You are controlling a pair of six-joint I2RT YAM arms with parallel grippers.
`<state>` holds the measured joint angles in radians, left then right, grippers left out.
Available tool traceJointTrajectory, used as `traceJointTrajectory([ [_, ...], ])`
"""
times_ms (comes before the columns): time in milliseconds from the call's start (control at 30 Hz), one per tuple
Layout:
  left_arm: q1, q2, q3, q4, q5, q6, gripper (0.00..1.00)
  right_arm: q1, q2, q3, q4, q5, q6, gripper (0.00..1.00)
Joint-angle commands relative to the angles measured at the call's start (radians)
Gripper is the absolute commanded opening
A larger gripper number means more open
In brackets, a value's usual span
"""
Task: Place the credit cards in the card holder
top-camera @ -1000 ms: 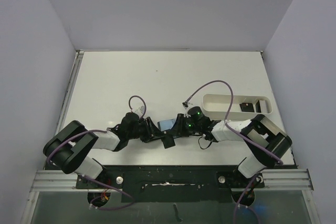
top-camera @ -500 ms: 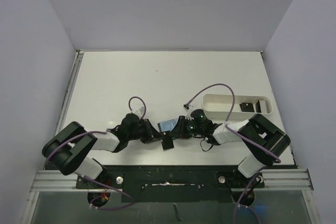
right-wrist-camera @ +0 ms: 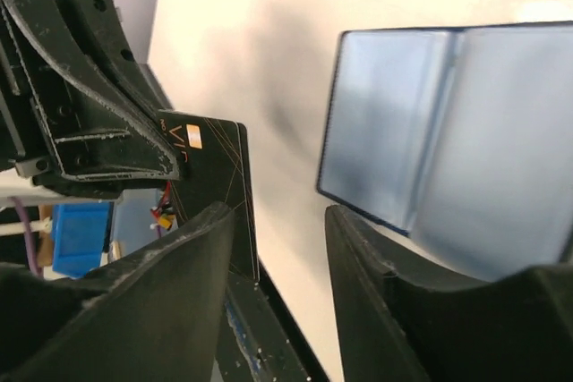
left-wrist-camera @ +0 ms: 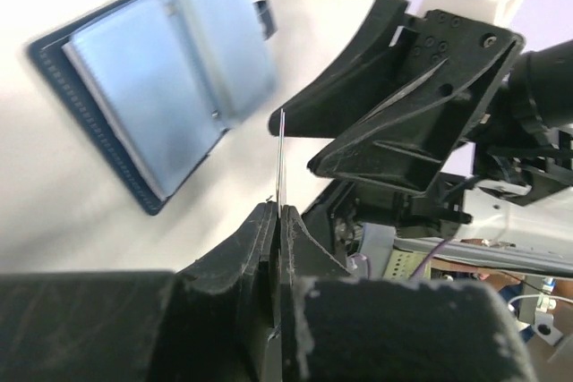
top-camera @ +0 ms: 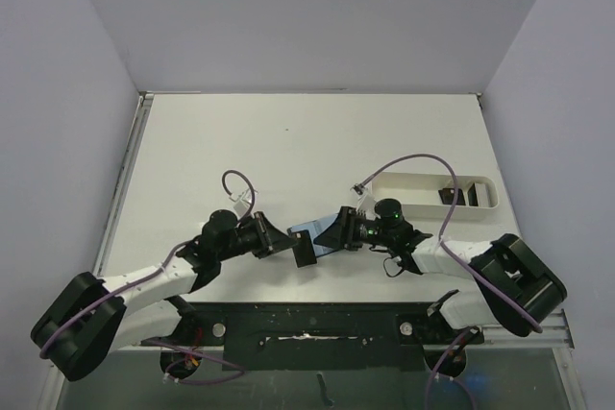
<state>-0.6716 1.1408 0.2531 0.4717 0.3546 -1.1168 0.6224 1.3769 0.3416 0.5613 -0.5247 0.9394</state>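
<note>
Left gripper [left-wrist-camera: 277,218]: jaws were pressed together on the upper left edge of a black credit card [right-wrist-camera: 213,160]. The card stuck out of the fingertips and appeared edge-on in the left wrist view.
Held card, detail: the face had a small orange mark and thin pale lines. It was off the table and tilted.
Right gripper [right-wrist-camera: 291,243]: fingers stood apart and nothing was gripped. Bare table showed through the gap.
Grippers, relation: they faced each other near the front edge of the table, tips close together, with the held card between them.
Card versus right gripper: the card lay just beyond the right gripper's one finger, as seen from the right wrist. Whether they touched could not be told.
Card holder [left-wrist-camera: 152,87]: it lay open and flat on the table with the light blue inner pockets facing up and the navy border showing around them. It sat just behind the two gripper tips.
Card versus card holder: the card was beside the holder's edge, not inside. A strip of table showed between them in the right wrist view.
White tray [top-camera: 408,191]: it sat on the right side of the table, behind the right arm and well apart from the holder.
Tray contents: two dark cards [top-camera: 450,195] lay at its right end. Finer detail was too small to tell.
Table [top-camera: 288,141]: it had a white surface.
</note>
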Motion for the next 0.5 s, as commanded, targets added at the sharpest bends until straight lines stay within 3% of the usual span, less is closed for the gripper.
traceJointTrajectory([
  [0,0.001,-0.101,-0.007,0.051,0.033,0.008,0.00,0.000,-0.079,0.023,0.065,-0.079,-0.014,0.48],
  [200,0.004,-0.099,-0.001,0.173,0.110,-0.003,0.00,0.005,-0.128,0.016,0.216,-0.141,0.070,0.53],
  [467,0.005,-0.045,-0.013,0.314,0.167,-0.011,0.00,0.005,-0.100,-0.039,0.508,-0.206,0.223,0.42],
])
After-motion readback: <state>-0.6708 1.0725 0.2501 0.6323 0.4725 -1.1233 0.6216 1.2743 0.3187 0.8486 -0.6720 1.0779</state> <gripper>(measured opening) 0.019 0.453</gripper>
